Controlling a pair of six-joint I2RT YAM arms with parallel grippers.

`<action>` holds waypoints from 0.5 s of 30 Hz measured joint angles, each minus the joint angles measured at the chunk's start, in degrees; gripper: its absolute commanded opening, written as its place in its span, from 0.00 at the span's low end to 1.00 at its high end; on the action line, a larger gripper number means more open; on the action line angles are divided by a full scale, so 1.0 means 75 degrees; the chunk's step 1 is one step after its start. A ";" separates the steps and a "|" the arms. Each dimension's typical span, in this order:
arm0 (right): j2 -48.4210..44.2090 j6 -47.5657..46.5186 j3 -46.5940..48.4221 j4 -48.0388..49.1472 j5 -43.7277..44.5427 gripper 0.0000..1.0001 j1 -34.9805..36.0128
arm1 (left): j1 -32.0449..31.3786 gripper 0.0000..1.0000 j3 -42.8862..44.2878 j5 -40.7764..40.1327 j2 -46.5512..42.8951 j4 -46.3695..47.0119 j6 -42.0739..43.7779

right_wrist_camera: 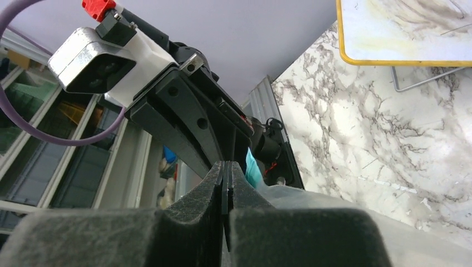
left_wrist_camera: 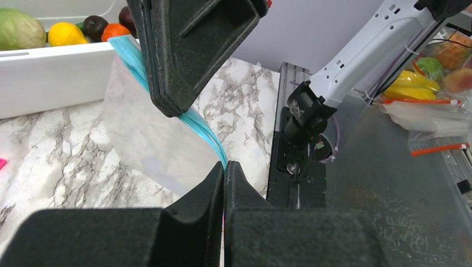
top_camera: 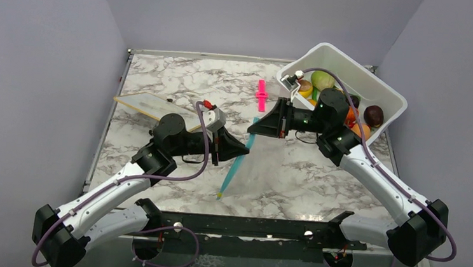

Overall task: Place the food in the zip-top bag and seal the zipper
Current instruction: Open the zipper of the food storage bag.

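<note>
The left gripper (top_camera: pixel 245 151) alone pinches the zipper (top_camera: pixel 234 171), holding the zip-top bag (left_wrist_camera: pixel 144 139) up by that edge, likely to open it for the food (top_camera: pixel 321 79) in the tub (top_camera: pixel 366 72).

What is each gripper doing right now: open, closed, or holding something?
Left gripper: closed, pinching the zipper of the zip-top bag.
Right gripper: nearly closed, holding nothing, next to the same zipper.

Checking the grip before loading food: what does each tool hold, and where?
Only the left tool pinches the zip-top bag by its blue zipper; the right tool holds nothing.
</note>
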 measured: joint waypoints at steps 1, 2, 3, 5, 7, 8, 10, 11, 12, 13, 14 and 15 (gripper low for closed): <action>-0.0009 0.0070 0.0000 -0.0017 0.0015 0.27 0.0000 | 0.0000 0.00 -0.0009 -0.0003 -0.0029 0.0029 0.0000; -0.0026 0.0172 0.0000 -0.0079 0.0067 0.34 0.0000 | 0.0000 0.00 -0.0020 -0.0012 -0.0070 0.0041 0.0000; -0.0050 0.0318 0.0006 -0.0204 0.0169 0.40 0.0000 | 0.0000 0.00 -0.0026 -0.0023 -0.0090 0.0041 0.0003; -0.0079 0.0629 0.0055 -0.0536 0.0420 0.47 0.0000 | 0.0000 0.00 -0.0070 -0.0227 -0.0210 0.0029 0.0009; -0.0082 0.0965 0.0125 -0.0822 0.0653 0.50 0.0000 | 0.0000 0.00 -0.0070 -0.0504 -0.0286 -0.0055 0.0064; -0.0108 0.1209 0.0128 -0.0921 0.0772 0.50 0.0000 | 0.0000 0.00 -0.0070 -0.0702 -0.0335 -0.0119 0.0099; -0.0187 0.1696 0.0122 -0.1154 0.0965 0.50 0.0000 | 0.0000 0.00 -0.0070 -0.1064 -0.0428 -0.0251 0.0166; -0.0236 0.1932 0.0119 -0.1241 0.1049 0.50 -0.0003 | 0.0000 0.00 -0.0070 -0.1224 -0.0463 -0.0318 0.0213; -0.0286 0.2136 0.0099 -0.1288 0.1093 0.50 -0.0003 | 0.0000 0.00 -0.0070 -0.1329 -0.0490 -0.0367 0.0233; -0.0326 0.2349 0.0079 -0.1311 0.1110 0.50 0.0000 | 0.0000 0.00 -0.0070 -0.1460 -0.0507 -0.0408 0.0268; -0.0358 0.2544 0.0067 -0.1338 0.1116 0.50 -0.0003 | 0.0000 0.00 -0.0064 -0.1562 -0.0516 -0.0458 0.0294; -0.0382 0.2716 0.0050 -0.1352 0.1116 0.50 -0.0003 | 0.0000 0.00 -0.0055 -0.1661 -0.0516 -0.0536 0.0326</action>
